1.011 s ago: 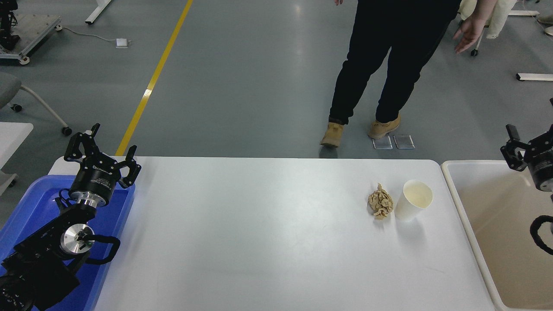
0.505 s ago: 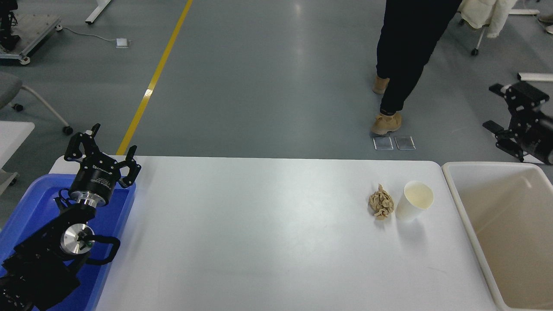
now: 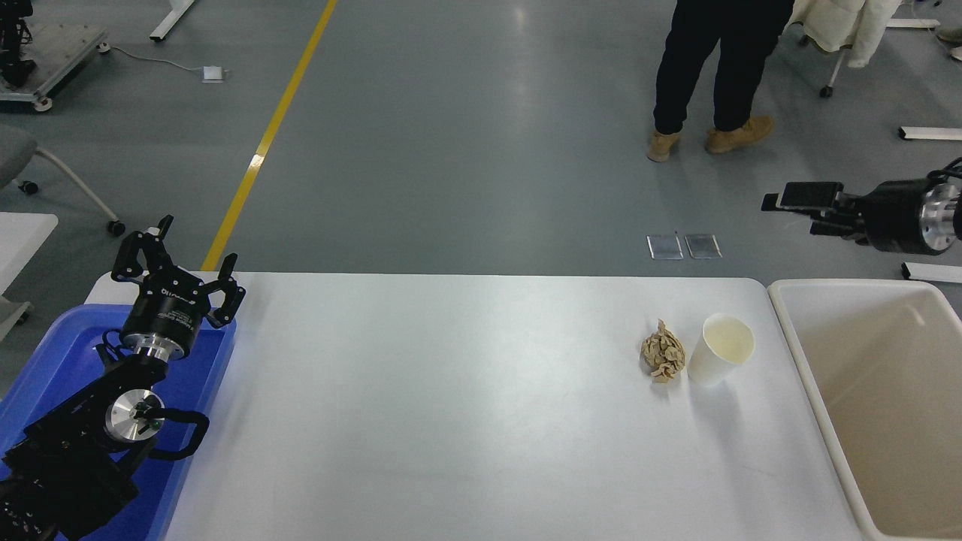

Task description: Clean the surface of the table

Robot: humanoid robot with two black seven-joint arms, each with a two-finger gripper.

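The white table surface [image 3: 466,406] carries a crumpled brown paper ball [image 3: 662,352] and, touching its right side, an upright empty white paper cup [image 3: 720,349], both at the far right. My right gripper [image 3: 791,214] comes in from the right edge, held high beyond the table's far edge, pointing left. It is open and empty, up and to the right of the cup. My left gripper [image 3: 176,259] is parked at the lower left over the blue tray, open and empty.
A blue plastic tray [image 3: 52,361] sits at the table's left end under the left arm. A beige shallow bin [image 3: 887,398] stands off the right end. A person [image 3: 706,68] stands on the floor at the far side, top right.
My right gripper moved from over the beige bin and swung to point left, beyond the table's far edge. The person walked away from the table. Cup and paper ball have not moved.
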